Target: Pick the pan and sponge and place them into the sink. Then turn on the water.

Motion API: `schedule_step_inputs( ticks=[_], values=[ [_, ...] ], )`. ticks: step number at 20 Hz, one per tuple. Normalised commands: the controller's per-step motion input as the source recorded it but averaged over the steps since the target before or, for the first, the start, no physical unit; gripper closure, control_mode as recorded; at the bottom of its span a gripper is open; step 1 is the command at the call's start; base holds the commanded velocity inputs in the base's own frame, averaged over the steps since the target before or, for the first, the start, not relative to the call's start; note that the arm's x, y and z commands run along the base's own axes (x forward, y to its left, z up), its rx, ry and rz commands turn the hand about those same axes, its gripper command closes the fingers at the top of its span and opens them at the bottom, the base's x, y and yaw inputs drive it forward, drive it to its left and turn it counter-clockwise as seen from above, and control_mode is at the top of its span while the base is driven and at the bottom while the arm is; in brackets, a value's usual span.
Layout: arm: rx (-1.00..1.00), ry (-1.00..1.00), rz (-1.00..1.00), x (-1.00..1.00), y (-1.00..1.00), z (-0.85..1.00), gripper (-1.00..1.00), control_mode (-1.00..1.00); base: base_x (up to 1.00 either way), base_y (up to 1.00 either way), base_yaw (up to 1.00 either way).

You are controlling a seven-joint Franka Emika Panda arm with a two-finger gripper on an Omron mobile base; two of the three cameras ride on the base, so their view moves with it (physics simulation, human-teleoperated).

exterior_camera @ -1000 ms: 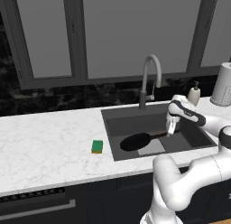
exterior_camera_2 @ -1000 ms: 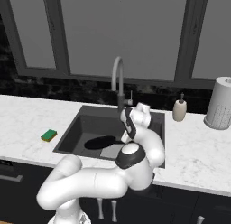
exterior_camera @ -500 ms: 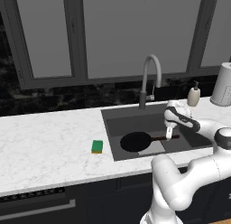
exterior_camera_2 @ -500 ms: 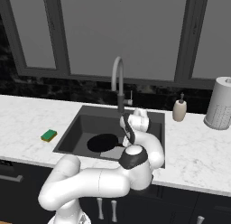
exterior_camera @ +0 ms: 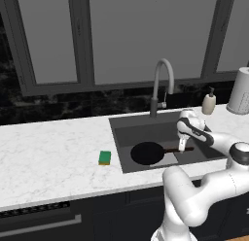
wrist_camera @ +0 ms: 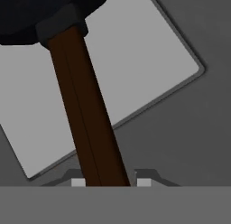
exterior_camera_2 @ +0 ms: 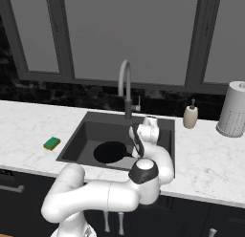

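Pan [exterior_camera: 147, 153] flat on sink [exterior_camera: 127, 132] floor, gripper [exterior_camera: 181, 147] low over its handle with fingers slightly spread either side, apparently for release; sponge [exterior_camera: 104, 157] on table by sink's left edge.

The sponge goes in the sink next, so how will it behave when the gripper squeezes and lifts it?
The sponge looks like a small two-layer foam block, so it will probably compress somewhat under the fingers. It lies flat on the counter with square sides, so it should not roll. Being much smaller than the pan, it is likely very light.
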Motion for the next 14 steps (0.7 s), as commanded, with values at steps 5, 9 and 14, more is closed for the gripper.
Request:
schedule_step_inputs(
  ticks=[5, 9, 14],
  values=[
    [0.00, 0.03, -0.01, 0.00, -0.02, -0.12, 1.00, -1.00, 0.00, 0.00, 0.00],
    [0.00, 0.01, 0.00, 0.00, -0.01, -0.16, -1.00, -1.00, 0.00, 0.00, 0.00],
    [0.00, 0.00, 0.00, 0.00, 0.00, -0.07, -1.00, -1.00, 0.00, 0.00, 0.00]
  ],
)
